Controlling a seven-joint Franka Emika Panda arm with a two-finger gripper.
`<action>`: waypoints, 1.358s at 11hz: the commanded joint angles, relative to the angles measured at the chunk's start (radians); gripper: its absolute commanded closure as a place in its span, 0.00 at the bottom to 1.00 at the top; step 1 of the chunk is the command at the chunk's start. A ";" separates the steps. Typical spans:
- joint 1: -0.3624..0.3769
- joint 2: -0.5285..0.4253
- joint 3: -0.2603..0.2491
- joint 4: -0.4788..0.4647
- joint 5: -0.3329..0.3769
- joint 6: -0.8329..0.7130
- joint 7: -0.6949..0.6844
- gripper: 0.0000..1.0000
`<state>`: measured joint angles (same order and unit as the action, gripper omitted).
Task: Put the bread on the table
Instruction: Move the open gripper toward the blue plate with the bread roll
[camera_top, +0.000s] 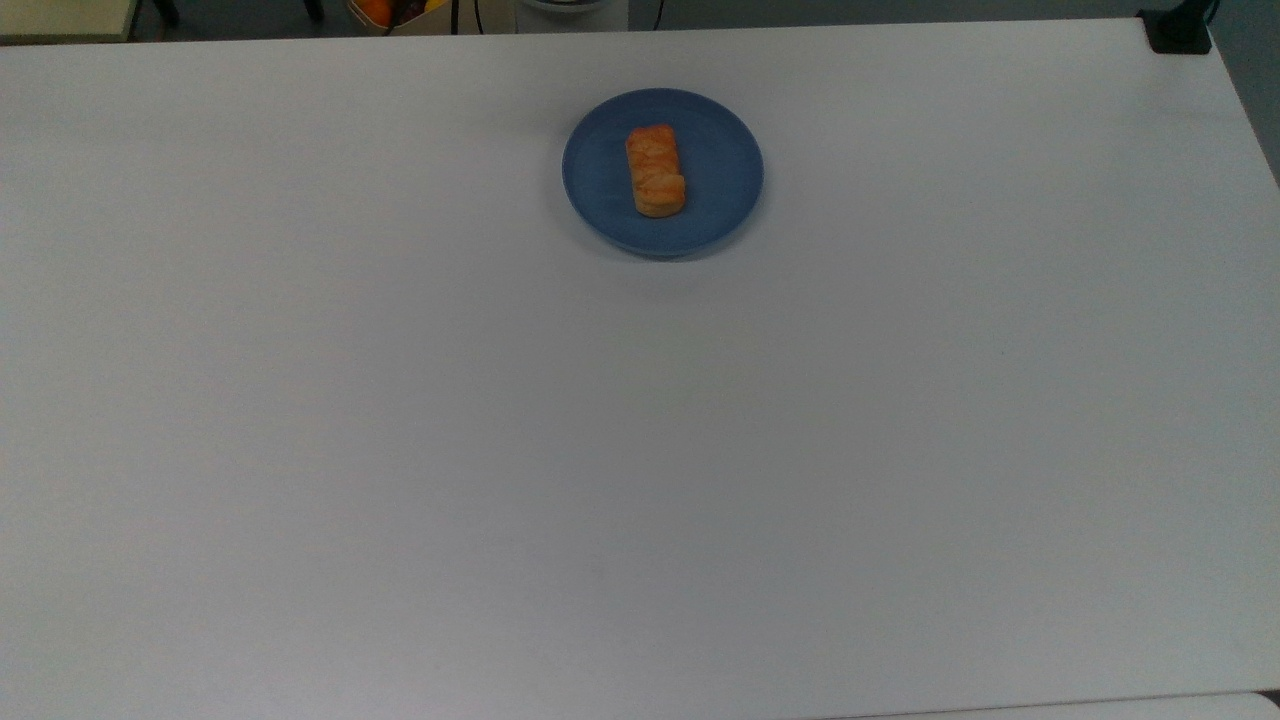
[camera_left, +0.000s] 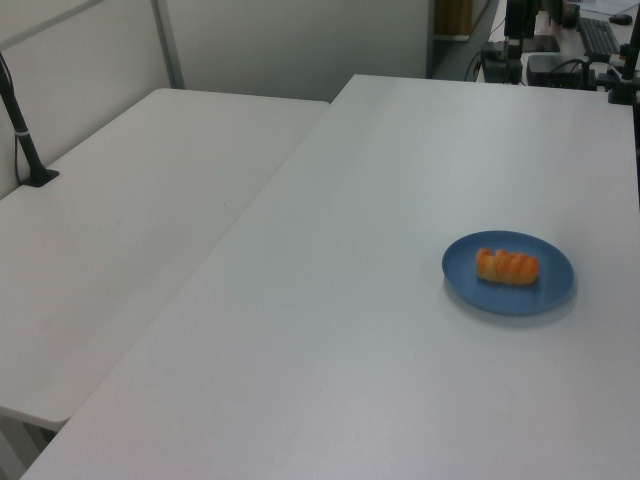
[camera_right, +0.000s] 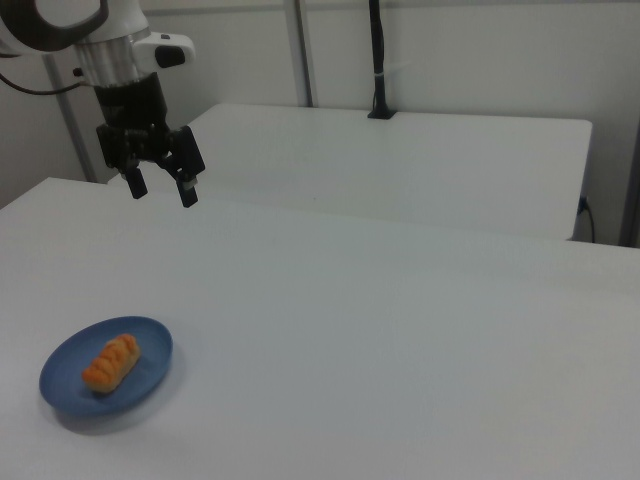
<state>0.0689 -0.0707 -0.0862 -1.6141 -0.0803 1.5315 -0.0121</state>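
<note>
Gripper hangs in the air over the tabletop, fingers apart, nothing between them; in the right view it sits high at the upper left.

Nearest thing to the gripper is bare tabletop directly under it; further off, below it and toward the camera in the right view, lies the plate, well apart from the gripper; the bread lies flat on the plate, roughly central, long axis slanted across the frame. Task not yet started as judged from this: bread on plate, not on tabletop.

Risks, judged:
- bread is narrow and oblong; if the fingers close along its length rather than across it, they may not span it, or may push it off centre;
- flaky ridged top looks soft; hard closing could crush or tear it;
- descent too deep would strike the plate; the plate looks light and could slide or tip at the rim;
- a fingertip catching the raised rim on the way out could drag the plate along;
- shallow grasp could let the bread drop back on the plate.

Beyond the plate: a second white table with a black post clamped at its far edge.

Writing: none readable on plate, bread, tabletop or arm.
</note>
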 joint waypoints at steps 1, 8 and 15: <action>0.006 0.006 -0.003 0.002 0.016 -0.011 -0.014 0.00; 0.047 0.009 0.022 -0.019 0.030 0.004 -0.009 0.00; 0.118 -0.015 0.149 -0.062 0.096 0.041 0.136 0.00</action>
<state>0.1748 -0.0607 0.0016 -1.6266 0.0063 1.5437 0.0531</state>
